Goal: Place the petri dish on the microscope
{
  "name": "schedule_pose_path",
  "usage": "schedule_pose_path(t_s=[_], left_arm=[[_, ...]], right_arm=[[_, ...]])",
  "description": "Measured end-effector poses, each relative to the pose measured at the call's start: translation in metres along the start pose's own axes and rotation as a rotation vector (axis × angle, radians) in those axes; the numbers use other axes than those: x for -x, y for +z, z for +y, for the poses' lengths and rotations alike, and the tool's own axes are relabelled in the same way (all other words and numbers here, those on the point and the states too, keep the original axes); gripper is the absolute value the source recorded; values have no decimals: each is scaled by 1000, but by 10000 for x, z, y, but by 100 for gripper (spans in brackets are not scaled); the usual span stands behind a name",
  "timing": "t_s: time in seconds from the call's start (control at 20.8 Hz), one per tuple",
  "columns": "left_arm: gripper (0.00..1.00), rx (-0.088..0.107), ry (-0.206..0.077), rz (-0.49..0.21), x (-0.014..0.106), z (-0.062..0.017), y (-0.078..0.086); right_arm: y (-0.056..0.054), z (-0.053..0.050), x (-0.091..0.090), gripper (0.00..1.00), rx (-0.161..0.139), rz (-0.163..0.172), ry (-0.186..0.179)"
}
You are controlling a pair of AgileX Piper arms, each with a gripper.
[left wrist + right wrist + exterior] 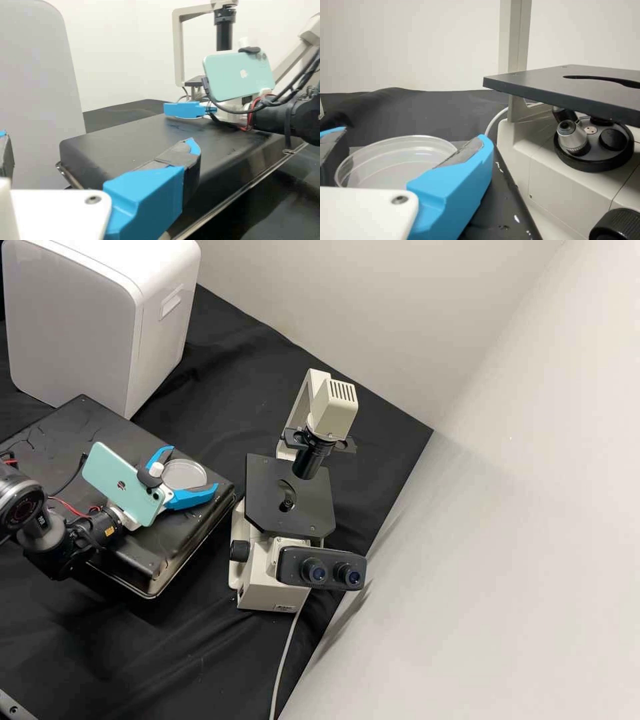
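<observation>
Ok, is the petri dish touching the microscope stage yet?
Apart. High view shows the petri dish on the black case, with a gap to the microscope stage.

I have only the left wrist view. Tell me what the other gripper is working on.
Observer: The right gripper has its fingers on either side of the petri dish, which lies flat on the black case.
Operator: Give me the stage height against the dish.
Observer: In the right wrist view the microscope stage stands higher than the dish's rim.
Operator: Report what is in the dish.
Observer: It is clear, and I see nothing inside it.
</observation>
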Motion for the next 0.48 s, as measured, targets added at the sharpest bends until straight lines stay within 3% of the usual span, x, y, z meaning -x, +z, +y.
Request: schedule_pose_path(t_s=[0.34,0.48], left_arm=[[100,0,4,20,-8,7,-34],[100,0,4,20,-8,7,-34]], right_arm=[[-21,72,62,0,-10,6,-2],[-20,150,120,0,-39,7,17]])
